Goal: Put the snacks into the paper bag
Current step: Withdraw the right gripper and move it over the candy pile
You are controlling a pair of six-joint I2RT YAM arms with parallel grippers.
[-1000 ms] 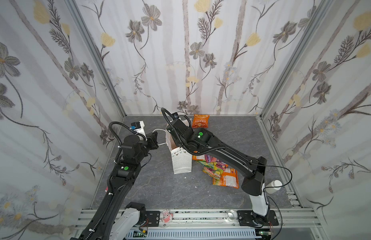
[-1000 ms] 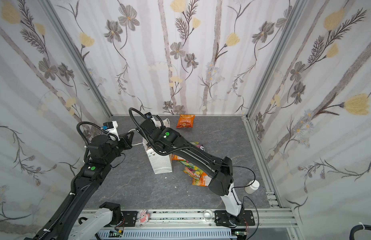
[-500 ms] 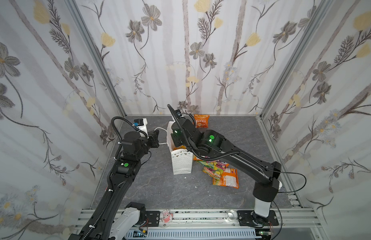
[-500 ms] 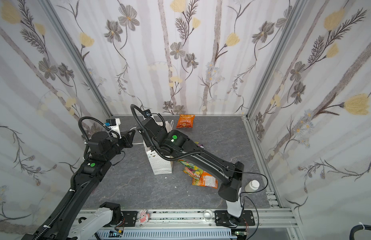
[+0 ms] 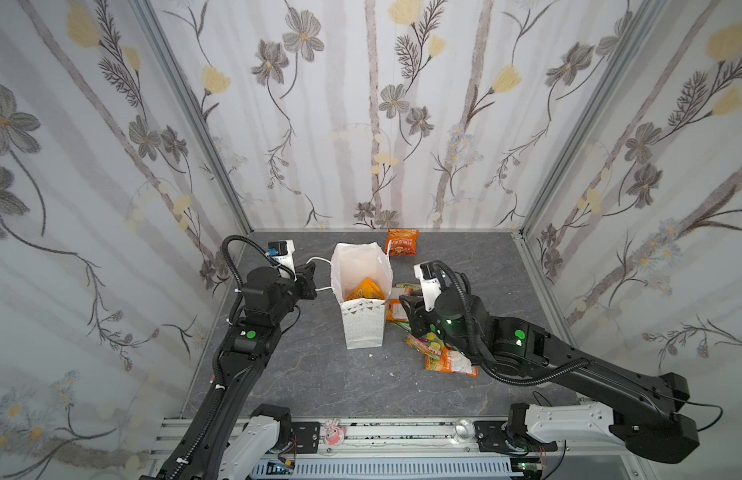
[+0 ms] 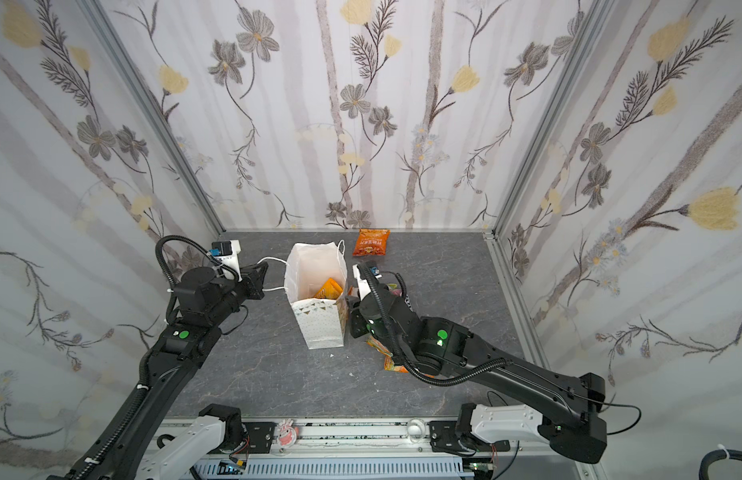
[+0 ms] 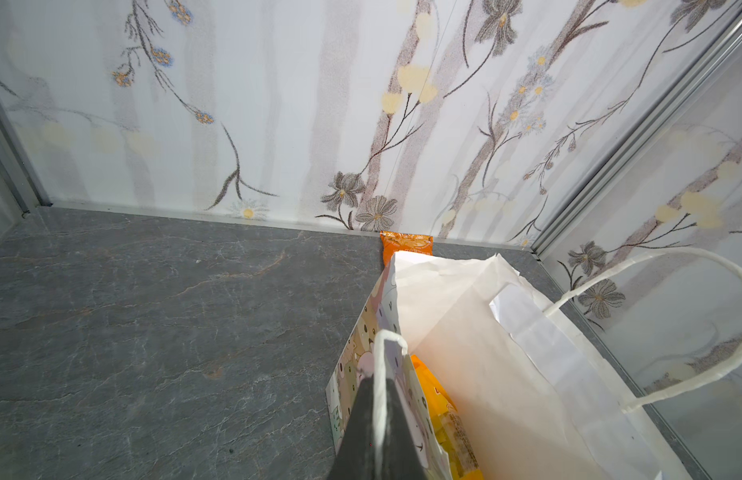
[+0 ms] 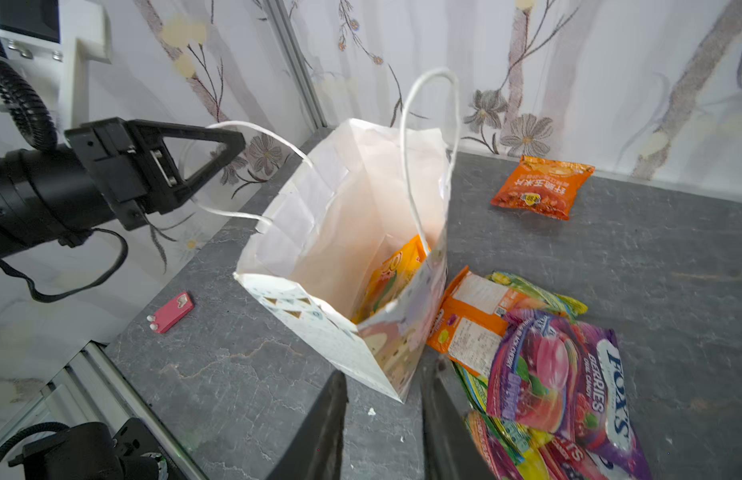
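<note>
Mid-table, paper bag [image 5: 363,328] stands upright, mouth open, 1 orange packet [image 5: 363,291] inside. Left gripper [image 5: 309,278] clamped tight on bag's cord handle [image 8: 274,137], handle drawn out to the left. Right gripper [image 8: 385,374] just beside bag's near corner, jaws apart, holding nothing. Pile of snacks [image 8: 552,365] lies against bag's right side; lone orange pack [image 5: 401,242] sits by back wall.

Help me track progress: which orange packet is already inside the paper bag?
The orange packet propped inside the paper bag. The other orange ones lie outside it: a lone packet by the back wall, the rest in the pile beside the bag.
</note>
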